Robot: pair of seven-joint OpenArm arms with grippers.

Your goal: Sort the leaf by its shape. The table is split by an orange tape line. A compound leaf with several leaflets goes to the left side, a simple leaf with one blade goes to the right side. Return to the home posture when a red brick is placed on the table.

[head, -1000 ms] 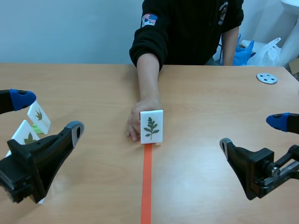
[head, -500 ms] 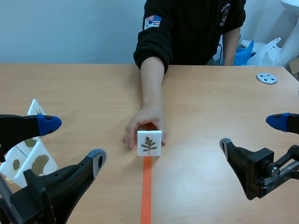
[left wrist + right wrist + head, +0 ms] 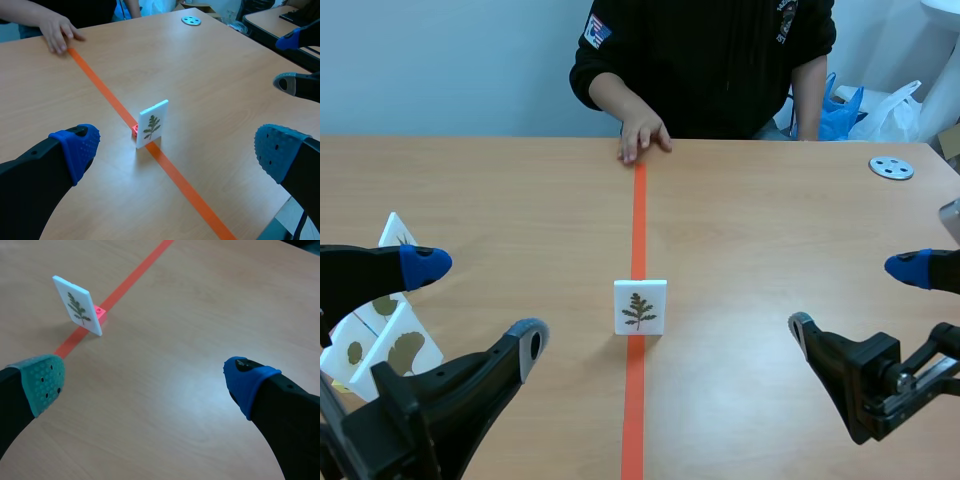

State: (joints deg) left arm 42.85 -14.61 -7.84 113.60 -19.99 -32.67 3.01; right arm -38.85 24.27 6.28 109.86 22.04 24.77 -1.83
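In the scene view the card (image 3: 640, 306), showing a leaf with many leaflets, stands upright on the tape line (image 3: 638, 220) at mid-table. The left gripper (image 3: 477, 302), at its eight o'clock, and the right gripper (image 3: 856, 297), at its three o'clock, both gape wide and hold nothing. Other cards (image 3: 390, 345) stand at nine o'clock under the left arm, where a careless swing could knock them over.

In the left wrist view the card is ahead of the spread fingers, propped by a small red block (image 3: 134, 130). A one-sided nudge would likely topple it.

In the right wrist view the card sits at eleven o'clock, well apart. A pickup by this arm risks placing it on the wrong side.
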